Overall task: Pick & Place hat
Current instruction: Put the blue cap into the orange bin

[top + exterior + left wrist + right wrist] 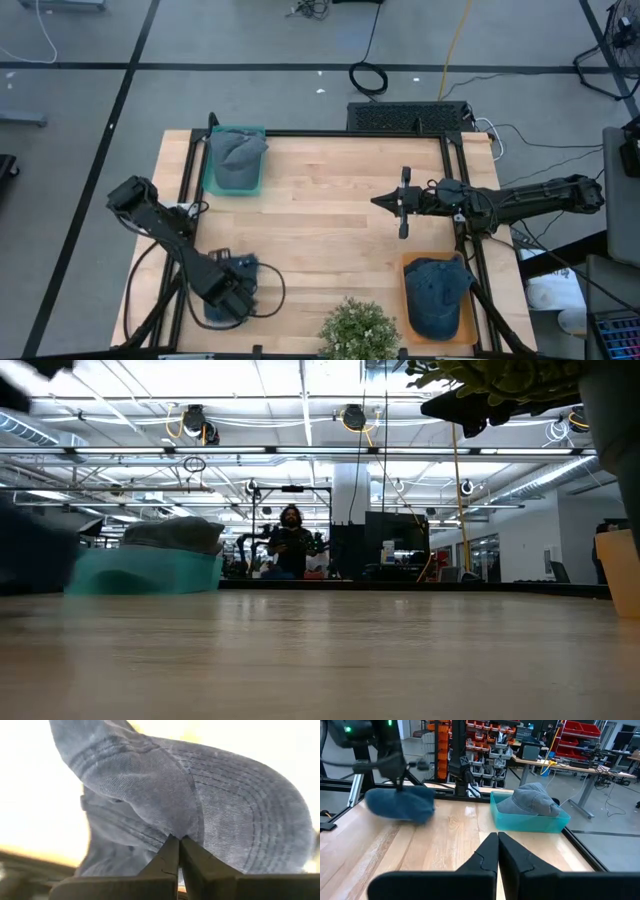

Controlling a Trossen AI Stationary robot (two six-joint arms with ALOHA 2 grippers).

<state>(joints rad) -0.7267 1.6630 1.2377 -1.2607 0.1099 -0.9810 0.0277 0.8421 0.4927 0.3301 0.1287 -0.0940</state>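
Note:
A blue denim hat (150, 790) hangs near the table's near left corner, with my left gripper (178, 841) shut on it. In the right wrist view the same hat (400, 804) shows below the left gripper (400, 784), low over the wood. A grey-blue hat (238, 150) lies in the teal bin (212, 185) at the far left. Another blue hat (435, 290) lies on the orange tray (468, 330) at the near right. My right gripper (380, 201) waits shut and level above the table's middle right, touching nothing. My left gripper pinches the hat between its two fingers where the crown meets the stitched brim (192, 832). The fingers come from above, pointing down. The hat hangs below them, crown (135, 780) to one side and brim (250, 820) to the other. Whether it is clear of the table I cannot tell.
A potted plant (355, 330) stands at the near edge, between the held hat and the orange tray. A black frame rail (330, 133) runs along the table's edges. Bare wood (320, 210) lies between the bin, the tray and the arms.

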